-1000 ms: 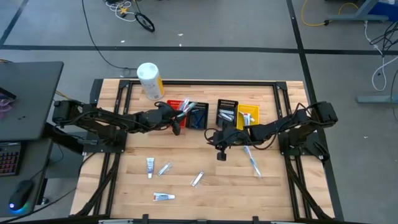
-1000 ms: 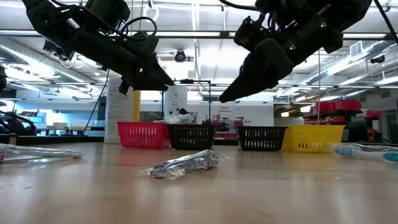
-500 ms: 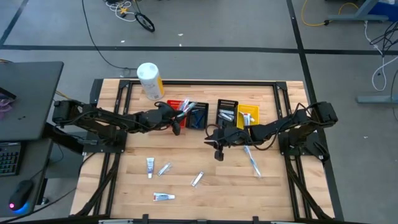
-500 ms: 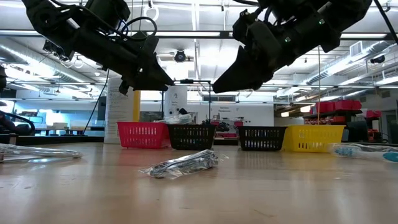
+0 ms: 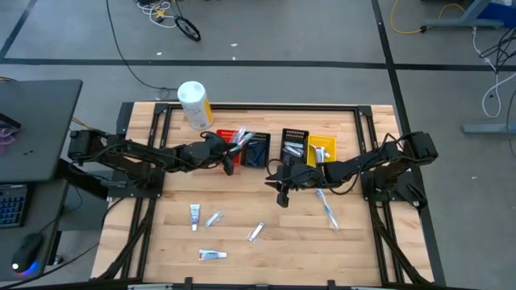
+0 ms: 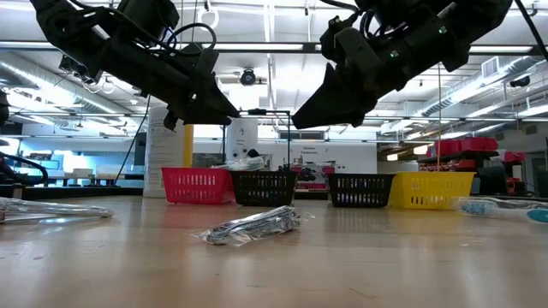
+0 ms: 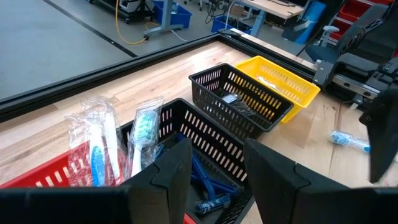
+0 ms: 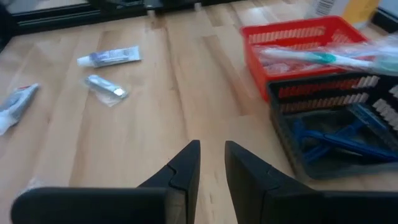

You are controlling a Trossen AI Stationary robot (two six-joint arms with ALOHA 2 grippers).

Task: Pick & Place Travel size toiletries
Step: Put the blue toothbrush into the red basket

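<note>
My left gripper above the black bin of razors, jaws apart, empty, right gripper over bare desk, jaws slightly apart, empty

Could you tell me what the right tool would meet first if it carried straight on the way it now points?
Probably bare table: the right tool points at open wood, short of the loose toothpaste tubes.

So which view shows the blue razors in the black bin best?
The right wrist view: the blue razors lie plainly visible inside the black bin. The left wrist view shows them partly behind its fingers; the high view shows a blue smudge; the low view hides them.
</note>
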